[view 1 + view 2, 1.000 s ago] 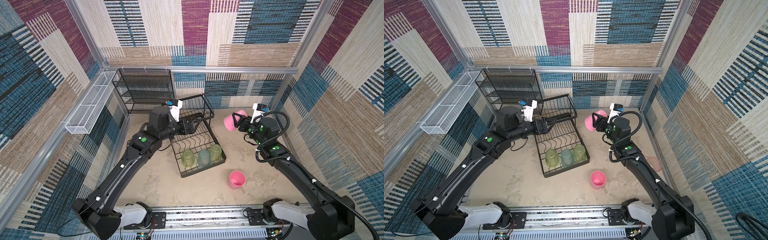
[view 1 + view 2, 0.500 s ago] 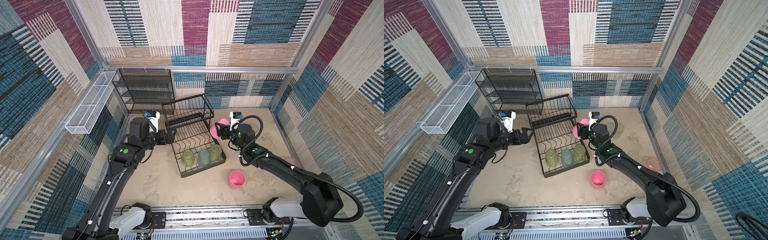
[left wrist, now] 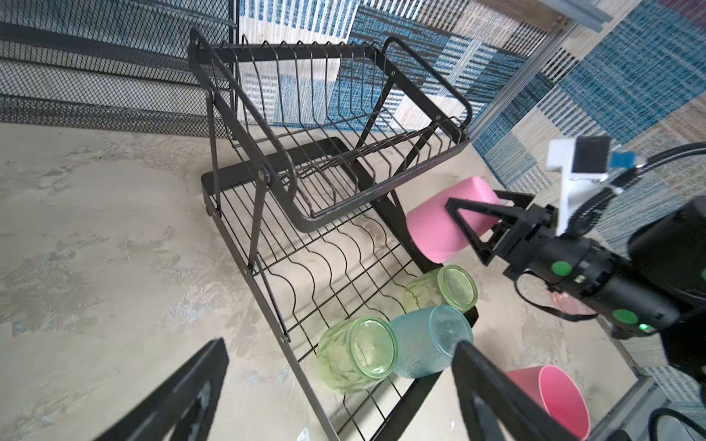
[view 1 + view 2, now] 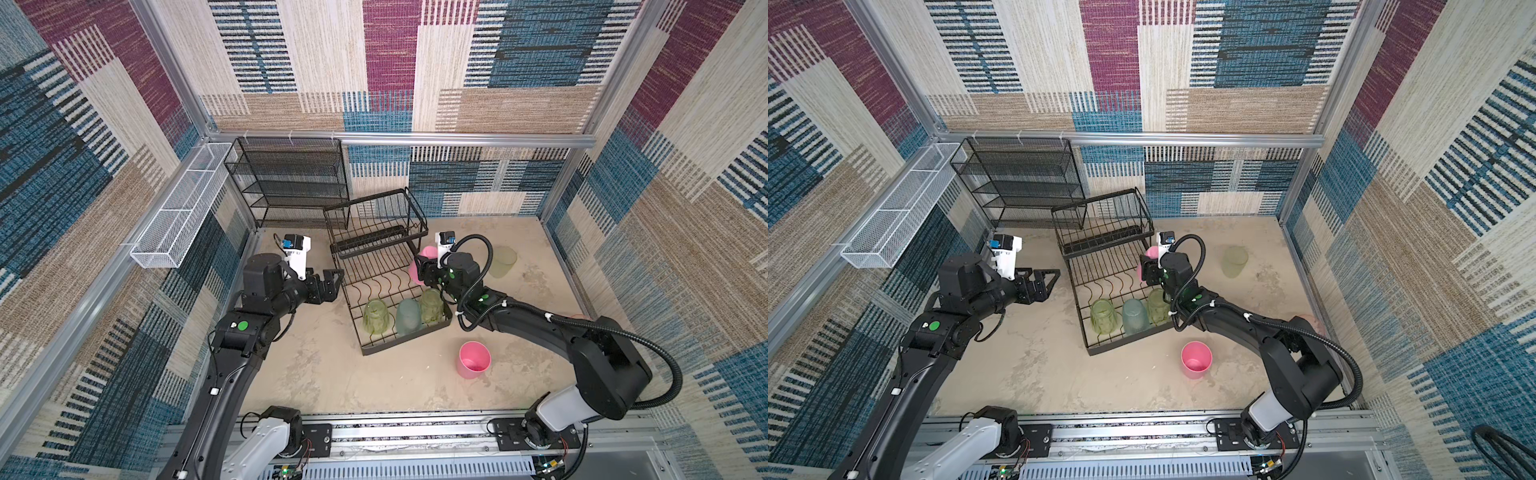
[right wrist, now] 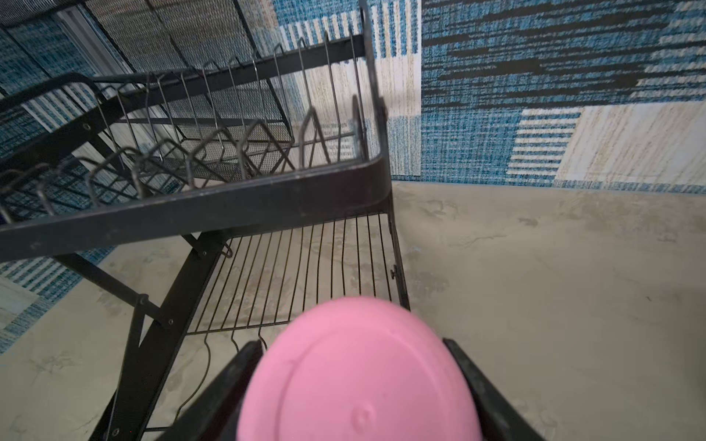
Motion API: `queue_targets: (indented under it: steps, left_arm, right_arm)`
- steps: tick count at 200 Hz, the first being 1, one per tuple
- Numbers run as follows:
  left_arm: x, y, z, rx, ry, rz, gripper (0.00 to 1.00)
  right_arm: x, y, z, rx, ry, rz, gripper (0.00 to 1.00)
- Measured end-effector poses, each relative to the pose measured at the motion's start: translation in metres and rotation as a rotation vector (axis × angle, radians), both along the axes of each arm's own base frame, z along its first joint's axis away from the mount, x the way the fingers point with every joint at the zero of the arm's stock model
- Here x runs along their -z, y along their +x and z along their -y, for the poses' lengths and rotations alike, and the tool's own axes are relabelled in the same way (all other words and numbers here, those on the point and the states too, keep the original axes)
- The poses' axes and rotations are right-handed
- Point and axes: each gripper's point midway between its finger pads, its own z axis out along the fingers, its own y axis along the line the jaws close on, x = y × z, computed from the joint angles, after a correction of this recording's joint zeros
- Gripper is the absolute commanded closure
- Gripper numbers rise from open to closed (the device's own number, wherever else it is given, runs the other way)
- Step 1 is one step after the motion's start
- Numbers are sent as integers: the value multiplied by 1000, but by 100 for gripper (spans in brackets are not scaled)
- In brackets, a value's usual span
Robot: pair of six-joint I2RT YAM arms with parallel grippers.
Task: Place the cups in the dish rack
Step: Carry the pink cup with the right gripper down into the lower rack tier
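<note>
I'm seeing the right tool (image 4: 420,266) pinching a solid pink cup (image 5: 355,382) across its sides, with the cup's mouth pointing out past the fingertips. It's hanging at the near edge of the dish rack (image 3: 376,191), level with the lower tier and just under the upper basket's corner. Just behind that tool, toward its arm, three cups are sitting in a row on the lower tier: a yellow-green cup (image 4: 376,318), a pale teal cup (image 4: 406,319) and a second yellow-green cup (image 4: 431,307). The left tool (image 4: 331,284) is hovering spread wide and empty, just beside the rack's other side and not touching it. On the worktop (image 4: 324,365), a second pink cup (image 4: 473,360) is standing mouth-up beside the right arm, and a third yellow-green cup (image 4: 500,262) is sitting out beyond the right tool's wrist.
</note>
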Motion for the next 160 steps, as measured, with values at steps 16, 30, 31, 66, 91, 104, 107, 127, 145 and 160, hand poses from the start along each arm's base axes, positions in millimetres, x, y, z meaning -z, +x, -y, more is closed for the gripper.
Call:
queue_targets:
  steps: [16,30,31,66,91,104,107,127,145,160]
  left_arm:
    - [-3,-2,-1,-1,-8,19,6]
    - [-4,-2,-1,-2,-12,29,6]
    - [-4,-2,-1,-2,-13,29,6]
    - [-7,-1,-2,-10,-16,47,7]
    - [-5,-1,-2,-13,-19,43,7]
    - [-5,0,-2,-14,-23,42,7]
    - [-5,0,-2,-15,-25,41,7]
    - [-2,0,-2,-18,-31,32,7]
    - [-3,0,-2,-20,-34,34,7]
    - [-3,0,-2,-22,-38,34,7]
  right_arm:
    - [5,3,-3,4,-6,-2,36]
    - [8,6,-6,9,-8,-3,36]
    - [9,6,-6,9,-8,-3,36]
    - [19,14,-11,19,-19,-11,36]
    - [26,19,-15,22,-28,-19,36]
    - [29,21,-16,23,-34,-24,36]
    - [29,21,-17,24,-35,-23,36]
    - [35,24,-19,26,-43,-28,36]
    - [42,25,-21,24,-52,-39,36]
    - [47,27,-22,30,-61,-45,36]
